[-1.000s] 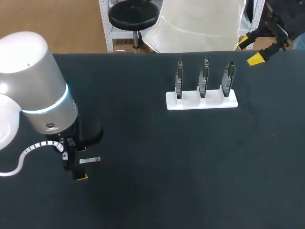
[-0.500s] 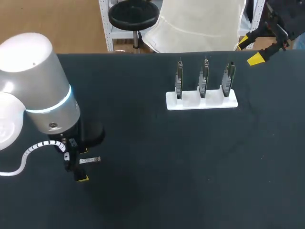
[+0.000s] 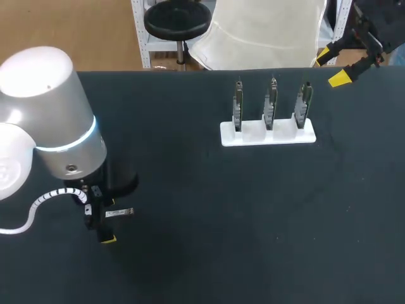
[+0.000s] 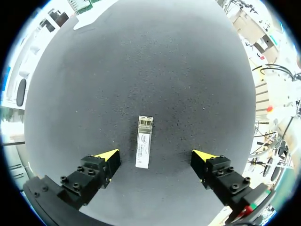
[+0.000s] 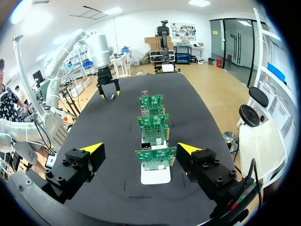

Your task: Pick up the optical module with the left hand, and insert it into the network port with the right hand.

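**Operator:** Where does my left hand [image 4: 155, 156] stand?

**Spotter:** Your left hand hangs low over the worktop [image 4: 141, 56]. Its 2 yellow-tipped fingers are spread wide and grip nothing. The optical module [image 4: 144, 148] lies flat on the dark surface between them. It sits nearer 1 finger than the other and touches neither, and its long side points out ahead of the hand.

**Operator:** And further out?

**Spotter:** From above, your left arm comes in at the near left corner. The module under it is well apart from the white holder [image 3: 267, 134] on the far right half of the worktop. 3 green circuit boards [image 3: 270, 101] stand upright in that holder, side by side in a row.

**Operator:** My right hand?

**Spotter:** Your right hand [image 5: 140, 149] is raised at the far right edge of the worktop, its fingers wide apart and empty. You look along the row of boards end-on there. The nearest board is ahead of the fingertips and clear of them.
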